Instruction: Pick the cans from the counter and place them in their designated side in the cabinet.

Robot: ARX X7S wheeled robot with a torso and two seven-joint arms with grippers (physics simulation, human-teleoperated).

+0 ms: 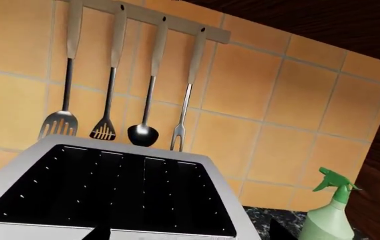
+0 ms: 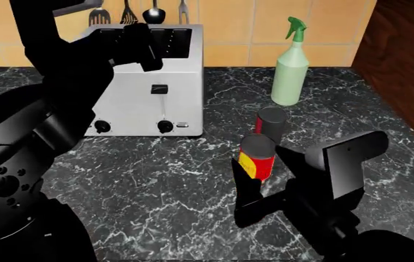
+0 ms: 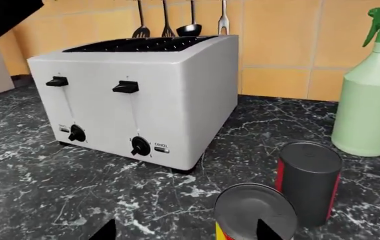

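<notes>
light: even, bright | shadows: soft, faint | focus: sharp | glare: maybe none

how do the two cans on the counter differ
The red-and-yellow can stands just beyond the right gripper's fingertips; the dark can stands free behind it, nearer the spray bottle. The first looks wider, the second slimmer, with a red patch. Both are upright on the counter with grey lids.

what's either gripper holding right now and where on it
Nothing. The right gripper is open with its jaws just short of the red-and-yellow can; the left gripper is above the toaster.
</notes>
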